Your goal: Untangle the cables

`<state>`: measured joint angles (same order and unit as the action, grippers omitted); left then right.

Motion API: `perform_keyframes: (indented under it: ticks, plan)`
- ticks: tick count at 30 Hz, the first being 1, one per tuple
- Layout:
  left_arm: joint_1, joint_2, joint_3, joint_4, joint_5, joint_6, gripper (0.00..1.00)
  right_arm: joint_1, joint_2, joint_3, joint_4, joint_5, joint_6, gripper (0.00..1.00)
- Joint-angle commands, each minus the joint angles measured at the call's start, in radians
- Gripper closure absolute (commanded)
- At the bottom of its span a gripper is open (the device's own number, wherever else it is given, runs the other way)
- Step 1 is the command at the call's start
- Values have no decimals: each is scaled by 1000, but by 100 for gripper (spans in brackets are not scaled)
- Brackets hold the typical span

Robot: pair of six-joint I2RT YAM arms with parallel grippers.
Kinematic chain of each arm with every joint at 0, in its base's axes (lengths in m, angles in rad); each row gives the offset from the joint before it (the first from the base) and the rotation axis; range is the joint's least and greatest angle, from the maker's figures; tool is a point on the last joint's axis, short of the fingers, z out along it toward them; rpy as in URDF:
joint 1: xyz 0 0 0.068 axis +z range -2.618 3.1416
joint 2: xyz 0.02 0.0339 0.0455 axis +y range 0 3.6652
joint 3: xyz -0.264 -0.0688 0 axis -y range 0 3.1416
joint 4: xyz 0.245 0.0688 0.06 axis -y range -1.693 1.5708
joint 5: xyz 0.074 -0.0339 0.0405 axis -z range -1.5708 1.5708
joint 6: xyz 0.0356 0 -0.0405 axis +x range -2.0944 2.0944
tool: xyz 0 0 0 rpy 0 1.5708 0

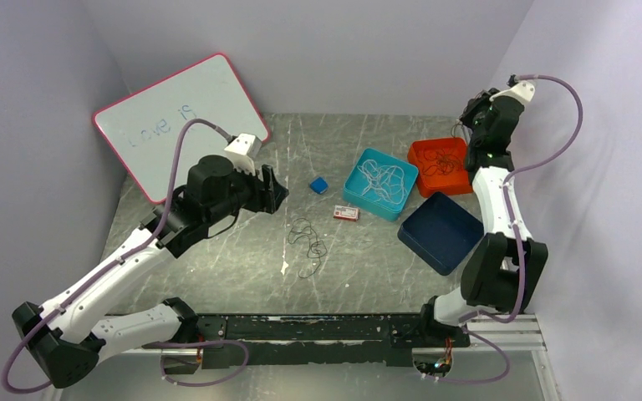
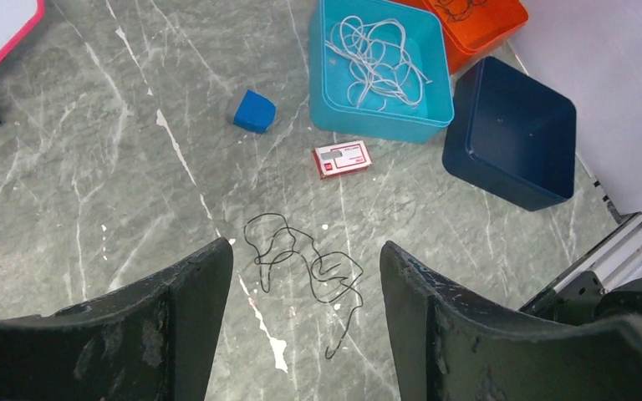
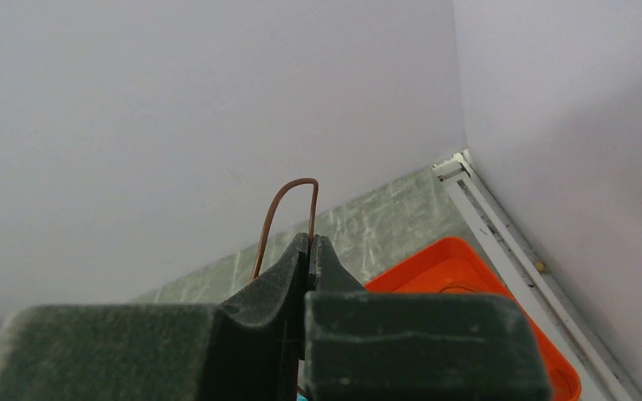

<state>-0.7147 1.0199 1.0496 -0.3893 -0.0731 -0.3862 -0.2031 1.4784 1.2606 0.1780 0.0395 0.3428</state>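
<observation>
A thin black cable lies in loose loops on the grey table; it also shows in the left wrist view. My left gripper is open and empty, held above the table left of the cable. White cables lie in the teal bin. Dark cables lie in the orange bin. My right gripper is raised high over the orange bin, shut on a brown cable that loops above its fingertips.
A dark blue bin stands right of the teal one. A small blue block and a red-and-white card lie near the teal bin. A whiteboard leans at the back left. Walls close in on both sides.
</observation>
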Motion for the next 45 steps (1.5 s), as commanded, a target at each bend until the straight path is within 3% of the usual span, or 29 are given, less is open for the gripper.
perform_keyframes:
  ticks: [1,15,34,40,45]
  plan:
    - [5,10,15,-5,25,51,30,-26,56,37,67,-20,-8,100]
    - [6,17,7,0,20,67,30,-33,244,-38,180,-85,-4,100]
    - [6,-4,-14,-7,6,52,29,-33,449,2,-36,-49,-110,97]
    - [7,-2,-14,-7,10,52,30,-26,491,30,-94,13,-151,86]
    - [7,-5,-17,-8,10,52,30,-22,492,44,-115,51,-169,69]
